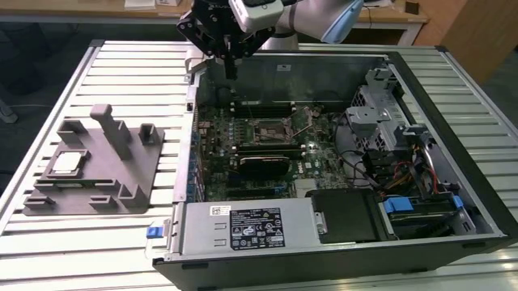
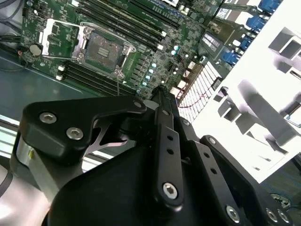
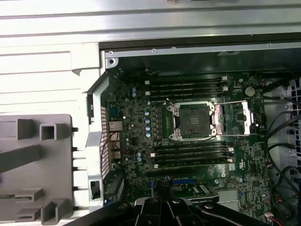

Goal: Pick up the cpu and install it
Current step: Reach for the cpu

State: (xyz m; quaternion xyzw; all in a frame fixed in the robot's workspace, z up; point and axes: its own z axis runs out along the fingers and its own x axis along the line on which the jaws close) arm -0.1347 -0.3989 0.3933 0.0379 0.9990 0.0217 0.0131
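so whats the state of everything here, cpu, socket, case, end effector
cpu: lying flat in the grey tray, not picked up
end effector: shut, holding nothing, raised over the open case
cpu socket: empty, cover plate swung open
computer case: on its side, side panel off, board exposed

— Where's the arm (image 1: 328,21)?
— Reaching in from the exterior view's far edge, black gripper (image 1: 232,73) pointing straight down.
— And its fingers (image 2: 162,113)?
— Pressed together, gripping nothing, in both wrist views.
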